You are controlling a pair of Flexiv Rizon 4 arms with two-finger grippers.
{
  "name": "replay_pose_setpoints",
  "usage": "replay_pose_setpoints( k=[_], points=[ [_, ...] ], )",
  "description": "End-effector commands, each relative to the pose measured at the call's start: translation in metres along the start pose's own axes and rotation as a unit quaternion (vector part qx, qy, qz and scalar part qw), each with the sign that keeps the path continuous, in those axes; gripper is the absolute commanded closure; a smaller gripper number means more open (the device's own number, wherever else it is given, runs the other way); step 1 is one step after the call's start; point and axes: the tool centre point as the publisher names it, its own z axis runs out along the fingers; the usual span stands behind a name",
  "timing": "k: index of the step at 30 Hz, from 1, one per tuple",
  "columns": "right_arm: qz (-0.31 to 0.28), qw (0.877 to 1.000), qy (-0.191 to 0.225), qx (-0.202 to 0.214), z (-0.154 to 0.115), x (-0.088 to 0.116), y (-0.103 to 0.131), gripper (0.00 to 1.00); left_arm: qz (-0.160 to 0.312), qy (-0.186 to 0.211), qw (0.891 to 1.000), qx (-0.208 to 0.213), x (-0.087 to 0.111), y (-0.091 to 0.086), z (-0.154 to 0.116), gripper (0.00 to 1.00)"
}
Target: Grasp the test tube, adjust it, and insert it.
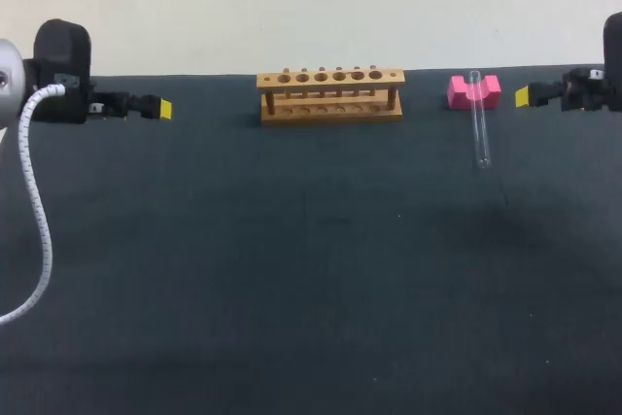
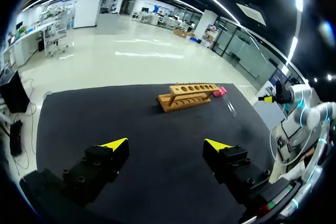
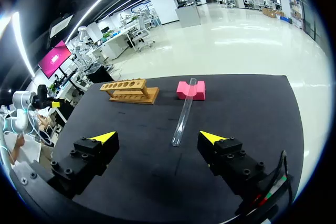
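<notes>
right gripper (image 3: 158, 136) is wide open and holds nothing. the glass test tube (image 3: 184, 113) lies just ahead of it on the dark table (image 3: 252, 108), far end resting in a pink block (image 3: 200, 92). the wooden rack (image 3: 128, 90) stands near that block. left gripper (image 2: 166, 144) is open too, well away from the tube.

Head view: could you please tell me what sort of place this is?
Probably a robot lab bench: a wooden rack and a glass test tube propped on a pink block sit on a dark table, with the left gripper and right gripper open at its sides.
</notes>
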Motion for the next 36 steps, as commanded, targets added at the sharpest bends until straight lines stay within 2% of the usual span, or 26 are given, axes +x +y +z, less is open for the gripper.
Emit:
replay_pose_setpoints(
  k=[1, 8, 15, 17, 21, 27, 36],
  points=[
    [0.0, 1.0, 0.0, 0.003, 0.0, 0.0, 0.001, 0.0, 0.036, -0.016, 0.997, 0.069, -0.001, 0.013, 0.006, 0.0],
    [0.0, 1.0, 0.0, 0.003, 0.0, 0.0, 0.001, 0.0, 0.122, -0.03, 0.985, 0.12, -0.009, 0.022, 0.019, 0.0],
    [0.0, 1.0, 0.0, 0.003, 0.0, 0.0, 0.001, 0.0, 0.219, -0.069, 0.96, 0.158, -0.024, 0.03, 0.035, 0.0],
    [0.0, 1.0, 0.0, 0.003, 0.0, 0.0, 0.001, 0.0, 0.226, -0.079, 0.956, 0.17, -0.031, 0.033, 0.039, 0.0],
    [0.0, 1.0, 0.0, 0.003, 0.0, 0.0, 0.001, 0.0, 0.264, -0.099, 0.94, 0.191, -0.04, 0.035, 0.048, 0.0],
    [0.0, 1.0, 0.0, 0.003, 0.0, 0.0, 0.001, 0.0, 0.296, -0.102, 0.926, 0.212, -0.05, 0.039, 0.064, 0.0],
    [0.0, 1.0, 0.0, 0.003, 0.0, 0.0, 0.001, 0.0, 0.314, -0.085, 0.919, 0.221, -0.057, 0.047, 0.1, 0.0]
  ],
)
